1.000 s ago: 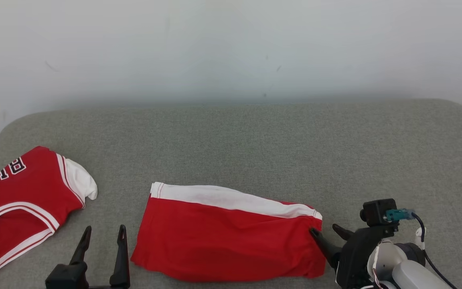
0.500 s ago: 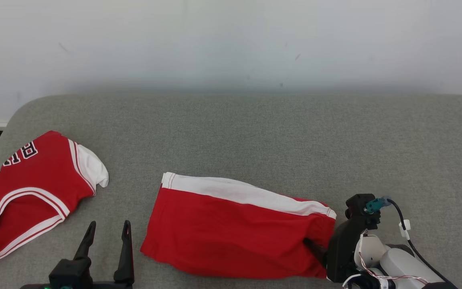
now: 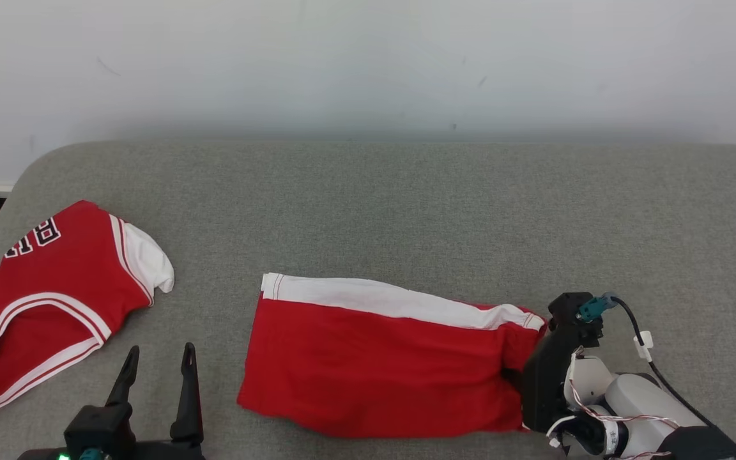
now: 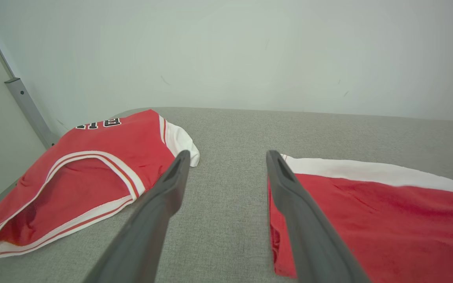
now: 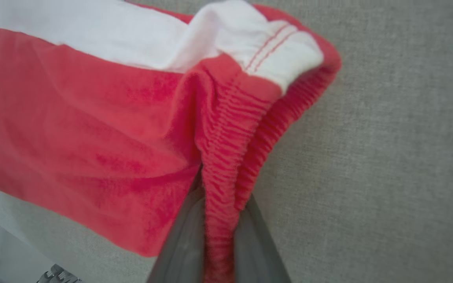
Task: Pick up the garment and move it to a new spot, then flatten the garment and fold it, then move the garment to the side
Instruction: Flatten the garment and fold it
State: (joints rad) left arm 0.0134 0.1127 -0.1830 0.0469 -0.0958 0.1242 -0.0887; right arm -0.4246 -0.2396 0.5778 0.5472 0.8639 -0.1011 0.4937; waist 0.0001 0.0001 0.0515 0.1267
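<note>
The right gripper (image 5: 219,204) is clamping the waistband (image 5: 226,129), at three o'clock, of the red, white-striped fabric shorts (image 3: 381,358) lying lengthwise toward nine (left gripper (image 3: 160,351) is hovering there, spread wide).

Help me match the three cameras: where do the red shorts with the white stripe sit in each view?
Head view: red shorts lower centre, on the grey surface.
Left wrist view: shorts at lower right.
Right wrist view: shorts at left and centre, waistband pinched in the right gripper.
Shared landmark: the white stripe along their edge.
</note>
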